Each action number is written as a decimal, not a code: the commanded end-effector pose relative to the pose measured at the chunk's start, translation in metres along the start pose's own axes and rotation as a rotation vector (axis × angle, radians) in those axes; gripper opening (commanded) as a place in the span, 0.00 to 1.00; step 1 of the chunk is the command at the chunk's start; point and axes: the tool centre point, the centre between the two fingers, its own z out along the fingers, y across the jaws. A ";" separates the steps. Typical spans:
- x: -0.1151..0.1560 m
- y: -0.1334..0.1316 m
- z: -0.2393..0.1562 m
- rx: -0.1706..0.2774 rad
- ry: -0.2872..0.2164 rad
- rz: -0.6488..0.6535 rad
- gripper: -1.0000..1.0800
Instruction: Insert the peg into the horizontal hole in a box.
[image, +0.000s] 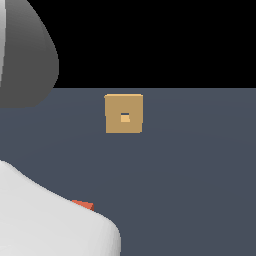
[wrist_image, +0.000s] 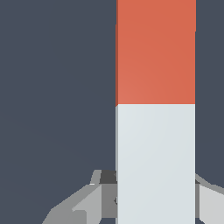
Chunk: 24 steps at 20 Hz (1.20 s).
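The tan box (image: 124, 114) stands on the dark floor in the middle of the exterior view, its small square hole (image: 125, 118) facing the camera. Only a red-orange tip of the peg (image: 83, 205) shows there, past the white arm at the lower left. In the wrist view the peg (wrist_image: 155, 109) runs from top to bottom of the frame, one part red-orange and one part pale grey-white. My gripper (wrist_image: 155, 186) straddles the pale part, with a finger (wrist_image: 94, 199) pressed against each side. The gripper is shut on the peg. The box is out of the wrist view.
The white arm body (image: 45, 215) fills the exterior view's lower left corner, and a grey arm link (image: 25, 50) fills its upper left. Dark blue-grey floor (image: 200, 175) lies between the arm and the box.
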 end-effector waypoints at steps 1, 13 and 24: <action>0.000 0.000 0.000 0.000 0.000 0.000 0.00; 0.011 0.002 -0.001 -0.001 0.000 -0.006 0.00; 0.111 0.011 -0.014 -0.001 0.000 -0.065 0.00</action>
